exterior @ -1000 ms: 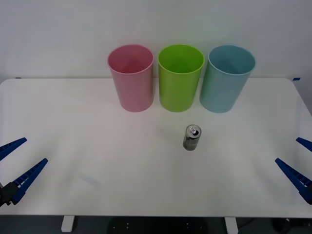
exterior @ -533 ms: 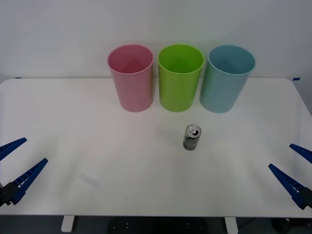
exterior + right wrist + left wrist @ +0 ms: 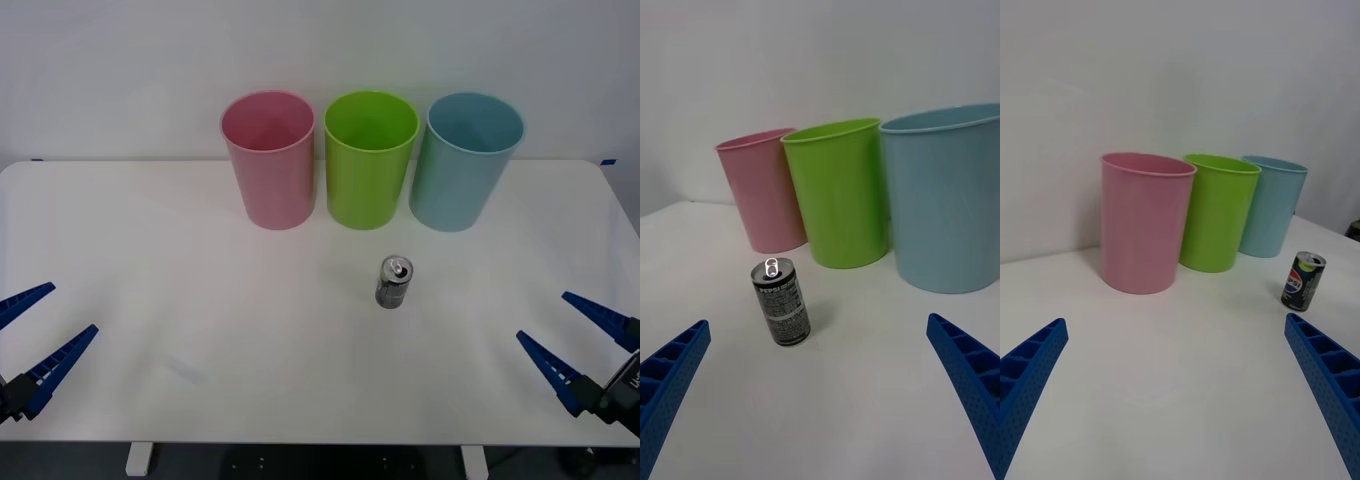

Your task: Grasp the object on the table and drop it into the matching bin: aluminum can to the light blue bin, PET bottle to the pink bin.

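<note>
While the left arm waits at the near left corner of the white counter (image 3: 150,220) and the right arm moves in toward the can:
Left gripper (image 3: 28,338): raised at the near left edge, jaws spread wide, holding nothing.
Pink bin (image 3: 268,160): at the back, on the left.
Lime green bin (image 3: 370,158): in the middle of the row.
Aluminum can (image 3: 394,282): standing up, in front of the green bin, touching nothing.
Light blue bin (image 3: 463,160): at the back, on the right.
Right gripper (image 3: 575,335): near right edge, jaws spread wide, holding nothing.
</note>
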You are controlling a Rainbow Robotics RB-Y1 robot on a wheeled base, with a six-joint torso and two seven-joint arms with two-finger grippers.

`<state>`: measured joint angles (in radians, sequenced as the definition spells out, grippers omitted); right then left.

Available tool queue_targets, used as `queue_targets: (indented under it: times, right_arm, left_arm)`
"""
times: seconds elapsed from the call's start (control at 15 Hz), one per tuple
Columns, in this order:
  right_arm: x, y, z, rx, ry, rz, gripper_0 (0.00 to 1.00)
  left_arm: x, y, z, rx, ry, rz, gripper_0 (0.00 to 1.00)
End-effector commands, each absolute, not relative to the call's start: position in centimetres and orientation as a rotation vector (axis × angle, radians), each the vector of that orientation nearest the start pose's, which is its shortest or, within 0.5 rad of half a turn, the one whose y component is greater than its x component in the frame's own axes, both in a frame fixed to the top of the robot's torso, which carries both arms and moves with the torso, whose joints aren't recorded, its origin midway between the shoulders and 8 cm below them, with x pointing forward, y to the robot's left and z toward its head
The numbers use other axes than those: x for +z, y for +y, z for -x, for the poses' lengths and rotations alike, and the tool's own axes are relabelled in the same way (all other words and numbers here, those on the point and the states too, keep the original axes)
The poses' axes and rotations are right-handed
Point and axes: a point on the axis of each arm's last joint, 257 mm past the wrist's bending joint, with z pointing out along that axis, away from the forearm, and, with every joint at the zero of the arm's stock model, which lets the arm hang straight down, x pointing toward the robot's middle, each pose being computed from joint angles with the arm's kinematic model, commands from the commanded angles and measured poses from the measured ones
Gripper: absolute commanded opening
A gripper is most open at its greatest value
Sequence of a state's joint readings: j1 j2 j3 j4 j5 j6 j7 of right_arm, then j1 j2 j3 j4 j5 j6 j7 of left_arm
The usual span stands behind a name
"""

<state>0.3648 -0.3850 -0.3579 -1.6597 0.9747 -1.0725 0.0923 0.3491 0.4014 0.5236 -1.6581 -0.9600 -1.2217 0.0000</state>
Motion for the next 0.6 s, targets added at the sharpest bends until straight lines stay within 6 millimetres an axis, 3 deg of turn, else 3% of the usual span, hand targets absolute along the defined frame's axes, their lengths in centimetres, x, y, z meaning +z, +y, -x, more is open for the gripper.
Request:
queue_targets:
  times: [0.07, 0.27, 0.47, 0.6]
  right_arm:
    - [-21.7, -28.1, -36.9, 0.490, 1.479, 0.490, 1.00]
    - [-23.2, -26.8, -37.9, 0.412, 1.480, 0.532, 1.00]
    - [-26.0, -24.7, -39.5, 0.463, 1.504, 0.544, 1.00]
    - [-26.8, -23.7, -40.4, 0.479, 1.508, 0.554, 1.00]
  left_arm:
    - [-16.9, 33.0, -34.2, -0.567, 1.441, -0.465, 1.00]
    - [-16.9, 33.0, -34.2, -0.567, 1.441, -0.465, 1.00]
    - [-16.9, 33.0, -34.2, -0.567, 1.441, -0.465, 1.00]
    - [-16.9, 33.0, -34.2, -0.567, 1.441, -0.465, 1.00]
